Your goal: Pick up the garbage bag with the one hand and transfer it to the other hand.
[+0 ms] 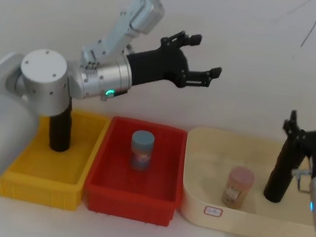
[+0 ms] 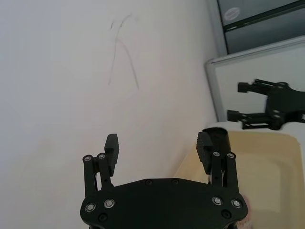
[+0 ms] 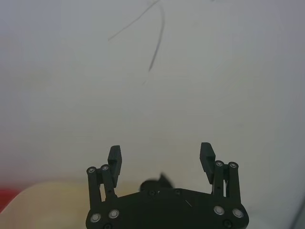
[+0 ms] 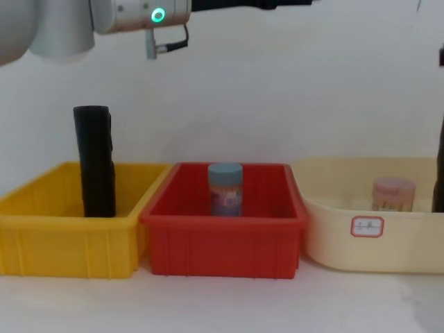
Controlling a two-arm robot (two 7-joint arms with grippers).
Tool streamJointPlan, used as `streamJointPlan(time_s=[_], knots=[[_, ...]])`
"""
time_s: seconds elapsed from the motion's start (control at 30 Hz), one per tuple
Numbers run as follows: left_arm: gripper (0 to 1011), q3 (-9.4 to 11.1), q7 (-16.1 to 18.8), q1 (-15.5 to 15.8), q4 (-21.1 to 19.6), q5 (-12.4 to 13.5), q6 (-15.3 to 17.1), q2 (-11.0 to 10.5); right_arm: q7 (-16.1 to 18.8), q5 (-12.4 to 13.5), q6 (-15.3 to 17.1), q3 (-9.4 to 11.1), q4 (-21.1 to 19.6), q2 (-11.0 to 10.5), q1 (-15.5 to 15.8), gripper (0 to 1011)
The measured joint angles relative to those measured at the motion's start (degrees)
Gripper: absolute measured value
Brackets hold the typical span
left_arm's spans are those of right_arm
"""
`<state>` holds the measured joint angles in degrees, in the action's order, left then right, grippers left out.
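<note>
The garbage bag (image 1: 60, 129) stands upright in the yellow bin (image 1: 23, 179), below and behind the left claw (image 1: 203, 57), whose fingers are apart, empty; right claw (image 3: 161, 156) likewise.

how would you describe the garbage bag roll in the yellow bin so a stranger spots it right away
Three bins sit in a row against the white wall; go to the yellow bin, the one on the robot's left. Standing upright in it is the garbage bag, a tall, slim matte black roll. Unlike the short jars in the red and cream bins, it rises well above its bin's rim.
</note>
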<state>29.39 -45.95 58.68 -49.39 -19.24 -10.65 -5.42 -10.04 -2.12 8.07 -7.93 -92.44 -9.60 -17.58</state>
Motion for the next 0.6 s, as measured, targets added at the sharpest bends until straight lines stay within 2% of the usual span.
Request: streamJointPlan(time_s=[0.6], knots=[[1000, -0.83, 10.59, -10.57, -10.26, 1.84, 2.7, -3.84, 7.64, 10.19, -3.39, -2.81, -4.85, -5.33, 10.07, 1001]])
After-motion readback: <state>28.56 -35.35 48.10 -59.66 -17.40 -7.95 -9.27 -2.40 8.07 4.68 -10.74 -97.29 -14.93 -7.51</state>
